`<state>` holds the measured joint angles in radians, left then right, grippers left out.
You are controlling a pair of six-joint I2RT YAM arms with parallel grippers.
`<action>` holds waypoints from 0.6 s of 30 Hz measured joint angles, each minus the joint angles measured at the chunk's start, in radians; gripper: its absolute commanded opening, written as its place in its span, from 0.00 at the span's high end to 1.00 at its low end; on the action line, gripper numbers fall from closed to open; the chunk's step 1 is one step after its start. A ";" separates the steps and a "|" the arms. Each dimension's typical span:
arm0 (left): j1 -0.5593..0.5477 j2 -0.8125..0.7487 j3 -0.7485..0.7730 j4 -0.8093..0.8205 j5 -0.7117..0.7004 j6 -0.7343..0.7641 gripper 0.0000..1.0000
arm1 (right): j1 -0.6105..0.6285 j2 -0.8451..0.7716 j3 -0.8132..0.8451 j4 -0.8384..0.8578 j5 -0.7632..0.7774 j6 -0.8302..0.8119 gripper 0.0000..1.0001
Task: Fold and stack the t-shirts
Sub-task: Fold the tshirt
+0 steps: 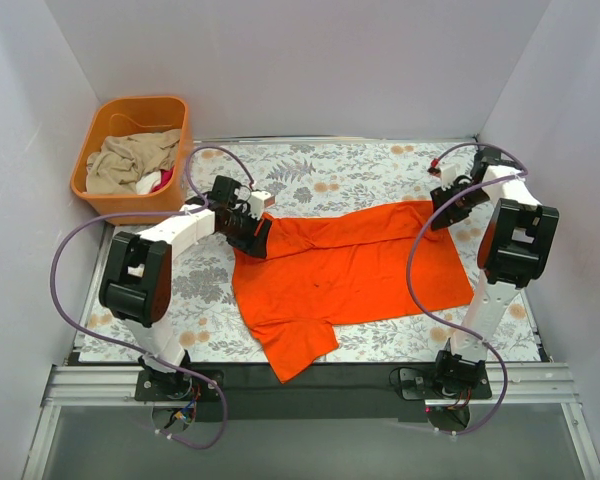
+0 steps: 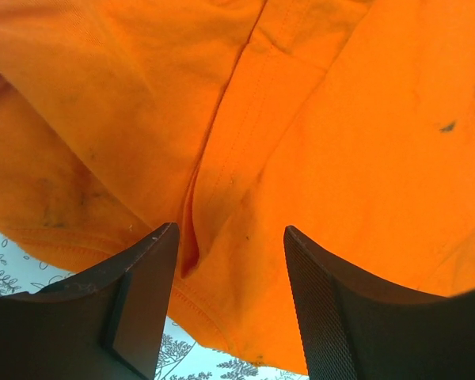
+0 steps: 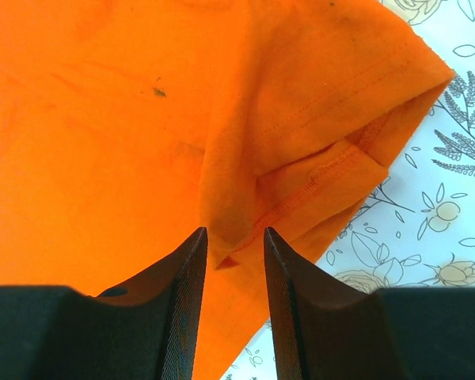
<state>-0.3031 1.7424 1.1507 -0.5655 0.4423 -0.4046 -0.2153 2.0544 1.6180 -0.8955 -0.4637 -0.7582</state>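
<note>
The orange t-shirt (image 1: 350, 270) lies spread across the floral tablecloth (image 1: 310, 165); the left gripper (image 2: 229, 229) gapes wide over a seam, gripping nothing; the right gripper (image 3: 236, 231) stands narrowly parted at a fold; whether it pinches, I cannot tell.

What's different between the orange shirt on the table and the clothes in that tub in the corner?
The orange t-shirt is bright orange-red; the pile in the tub is mostly beige. The t-shirt lies spread on the floral tablecloth; the pile sits crumpled. The left gripper and right gripper are at the t-shirt's far edge; neither is near the pile. Both are soft cloth.
</note>
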 measured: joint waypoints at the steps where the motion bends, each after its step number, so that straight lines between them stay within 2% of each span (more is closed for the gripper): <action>1: -0.002 0.008 0.000 0.000 -0.005 0.001 0.49 | 0.001 0.001 0.000 0.000 0.000 0.000 0.65; 16: -0.005 0.055 0.000 0.005 -0.042 0.005 0.50 | 0.002 0.032 0.000 -0.019 -0.014 0.028 0.62; 18: -0.006 0.057 0.000 0.006 -0.042 0.005 0.50 | 0.002 0.040 0.002 -0.023 -0.019 0.031 0.67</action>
<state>-0.3088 1.7996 1.1507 -0.5598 0.4004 -0.3996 -0.2131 2.0941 1.6203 -0.9188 -0.4831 -0.7269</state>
